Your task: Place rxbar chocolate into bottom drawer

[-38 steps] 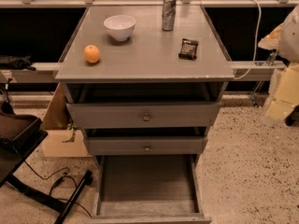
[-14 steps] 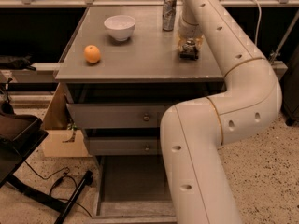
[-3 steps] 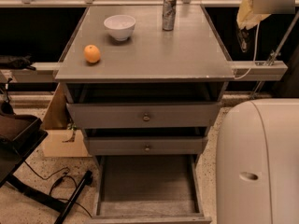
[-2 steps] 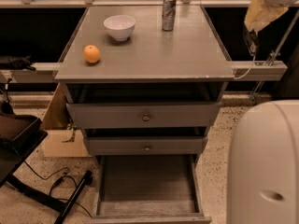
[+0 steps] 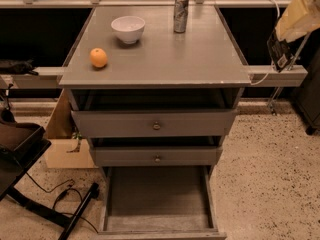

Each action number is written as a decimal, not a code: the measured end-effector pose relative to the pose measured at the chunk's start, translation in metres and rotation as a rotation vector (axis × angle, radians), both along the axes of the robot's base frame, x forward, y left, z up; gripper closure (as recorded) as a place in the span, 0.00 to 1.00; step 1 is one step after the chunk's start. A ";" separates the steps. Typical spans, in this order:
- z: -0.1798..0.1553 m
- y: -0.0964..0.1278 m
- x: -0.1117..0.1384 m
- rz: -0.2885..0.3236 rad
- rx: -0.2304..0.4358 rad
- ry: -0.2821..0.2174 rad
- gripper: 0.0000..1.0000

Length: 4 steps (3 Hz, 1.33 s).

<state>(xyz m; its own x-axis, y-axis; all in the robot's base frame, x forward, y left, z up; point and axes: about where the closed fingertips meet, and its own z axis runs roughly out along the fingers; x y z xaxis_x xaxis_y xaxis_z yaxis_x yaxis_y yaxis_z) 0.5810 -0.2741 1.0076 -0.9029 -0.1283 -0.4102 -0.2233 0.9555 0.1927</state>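
Observation:
My gripper hangs in the air at the upper right, off the right side of the cabinet top. It is shut on the rxbar chocolate, a small black wrapper with white print that dangles below the cream fingers. The bottom drawer stands pulled out at the foot of the cabinet, its wide grey floor bare. The gripper is far above and to the right of it.
An orange, a white bowl and a tall silver can stand on the cabinet top. Two knobbed drawers sit slightly open above. A cardboard box and a black stand with cables lie at left. A rail runs behind at right.
The big arm segment that filled the lower right has left the view. The gripper with the bar has moved further right and slightly down.

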 end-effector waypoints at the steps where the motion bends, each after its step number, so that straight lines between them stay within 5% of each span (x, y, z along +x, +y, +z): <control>1: -0.011 0.022 -0.039 0.011 0.154 0.008 1.00; 2: -0.068 0.015 -0.072 -0.018 0.243 -0.009 1.00; 3: -0.159 -0.005 -0.080 -0.075 0.282 0.012 1.00; 4: -0.262 -0.009 -0.092 -0.143 0.286 0.091 1.00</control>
